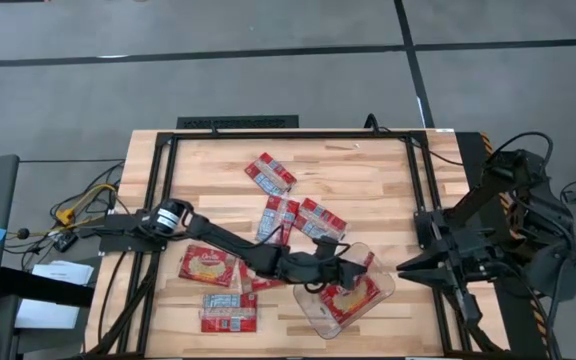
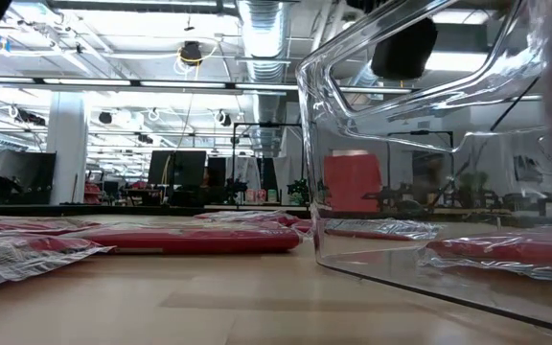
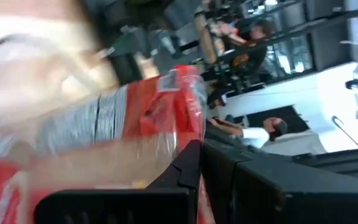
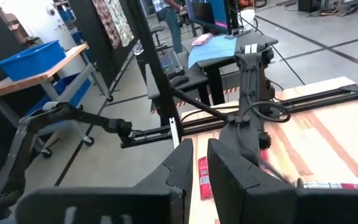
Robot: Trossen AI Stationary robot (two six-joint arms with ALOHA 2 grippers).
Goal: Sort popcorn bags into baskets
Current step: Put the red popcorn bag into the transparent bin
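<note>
Popcorn bags (image 1: 230, 313) lie scattered on the wooden table (image 1: 368, 180), and you have one already in the clear tub (image 1: 308, 315). Taking the table's middle as the dial's centre and its far edge as 12 o'clock, the nearest bag sits at 7 o'clock, face down with pale panels. Just beyond it, at 8 o'clock, lies a bag with a yellow picture (image 1: 208, 265). The tub stands at 5 o'clock, with a yellow-faced bag (image 1: 348, 298) flat on its floor.

Your left pincer (image 1: 353, 270) is reached across to the tub's far rim and is clenched. In its wrist view a red bag (image 3: 166, 106) lies right against its fingers, though you cannot tell whether it is pinched.

Your right pincer (image 1: 405, 270) waits at 3 o'clock, just beside the tub. It is nearly shut.

Two more bags (image 1: 321, 220) overlap just past the centre, and the farthest bag (image 1: 268, 173) lies toward 12 o'clock.
</note>
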